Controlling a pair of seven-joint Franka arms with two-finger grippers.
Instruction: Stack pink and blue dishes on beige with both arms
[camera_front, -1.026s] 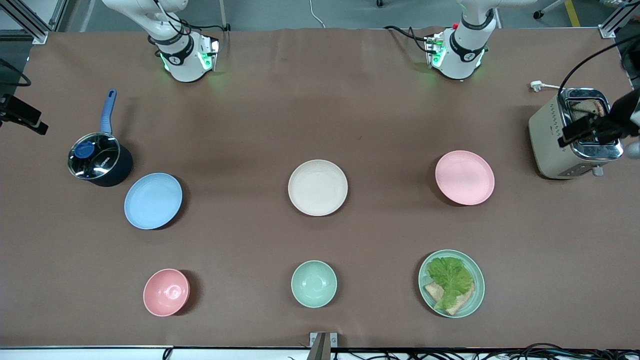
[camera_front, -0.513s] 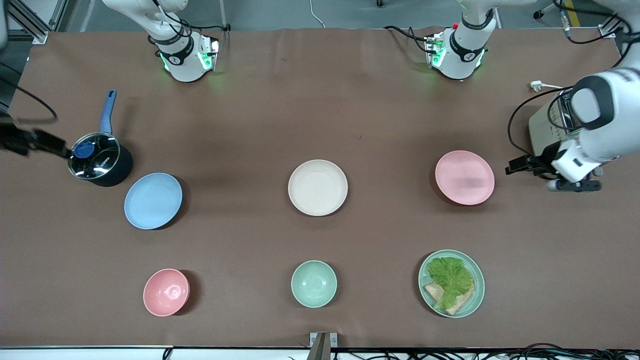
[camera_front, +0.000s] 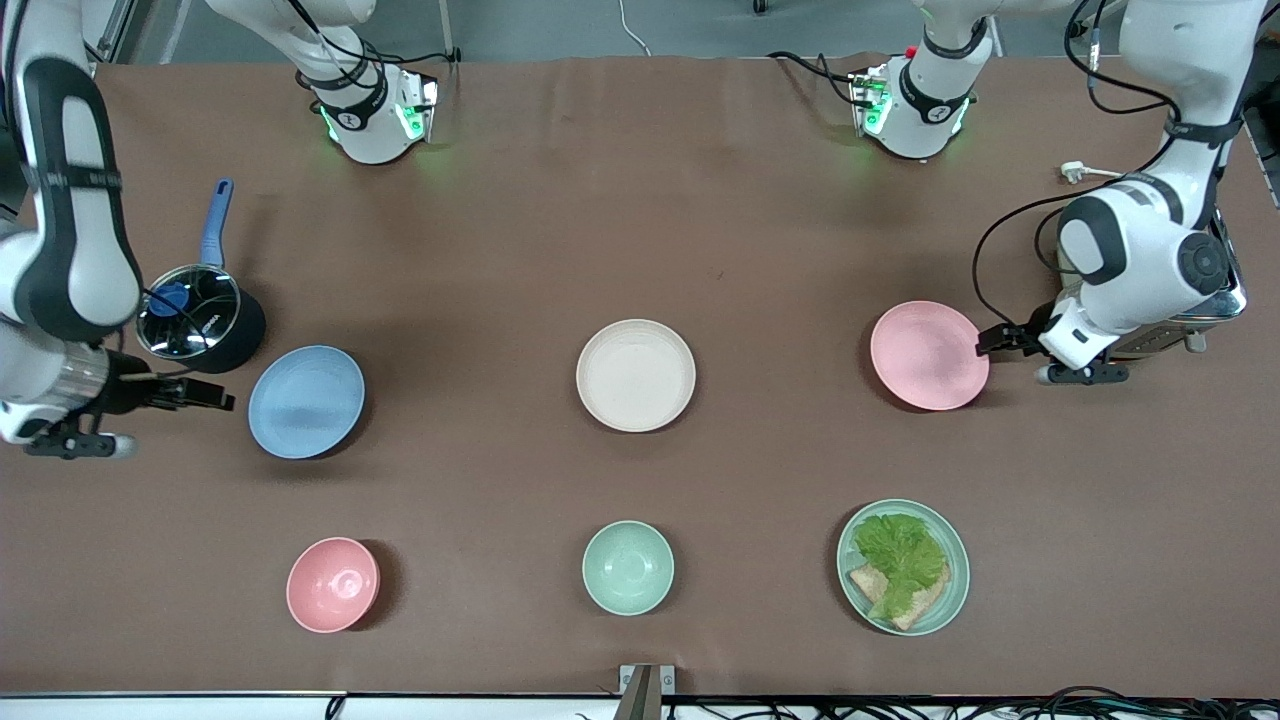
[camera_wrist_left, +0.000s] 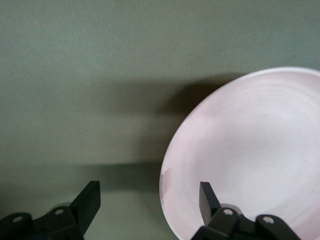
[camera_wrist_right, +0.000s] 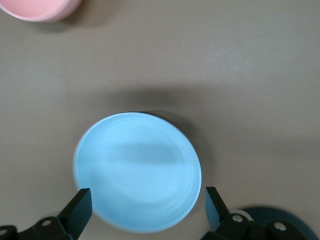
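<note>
Both open hands beside plates

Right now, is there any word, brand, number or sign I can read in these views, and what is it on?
Pot lid: a short line of white print, too small to read.
Arm bases, near the green lights: a small dark mark on each, not legible.
Pink plate, blue plate, beige plate, bowls, toaster: no text visible.
Both wrist views: no text.
</note>
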